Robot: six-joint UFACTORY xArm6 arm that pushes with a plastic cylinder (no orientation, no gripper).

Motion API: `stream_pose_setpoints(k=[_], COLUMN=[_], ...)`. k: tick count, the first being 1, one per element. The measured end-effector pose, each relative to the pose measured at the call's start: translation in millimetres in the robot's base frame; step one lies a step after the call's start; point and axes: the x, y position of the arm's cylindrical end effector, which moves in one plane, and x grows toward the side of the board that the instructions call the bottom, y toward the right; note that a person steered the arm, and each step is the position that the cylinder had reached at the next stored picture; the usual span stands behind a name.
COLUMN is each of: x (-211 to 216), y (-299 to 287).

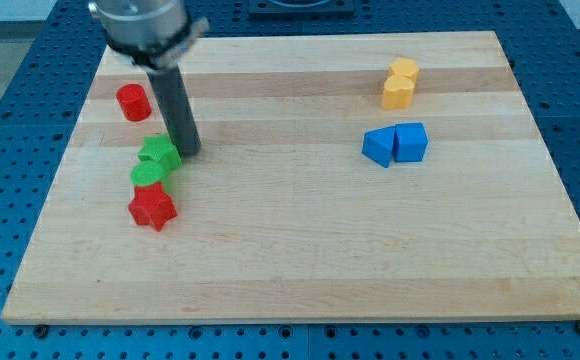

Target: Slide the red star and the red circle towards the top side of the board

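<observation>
The red star (152,208) lies at the view's left, below two green blocks. The red circle (132,102) stands near the board's upper left. My tip (188,152) rests on the board just right of the upper green block (159,153), about touching it. The tip is above and right of the red star, and below and right of the red circle. The lower green block (147,175) touches the red star's top.
Two yellow blocks (401,84) sit together at the upper right. Two blue blocks (395,144) sit side by side below them. The wooden board (300,250) ends at a blue perforated table on all sides.
</observation>
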Motion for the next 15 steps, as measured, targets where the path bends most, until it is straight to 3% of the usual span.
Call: stream_pose_setpoints(k=[2, 3, 7, 9, 11, 14, 15], x=[91.3, 105.7, 46.7, -9.3, 15.4, -44.1, -37.4], y=[33.3, 22.4, -109.3, -111.0, -84.4, -93.7, -104.0])
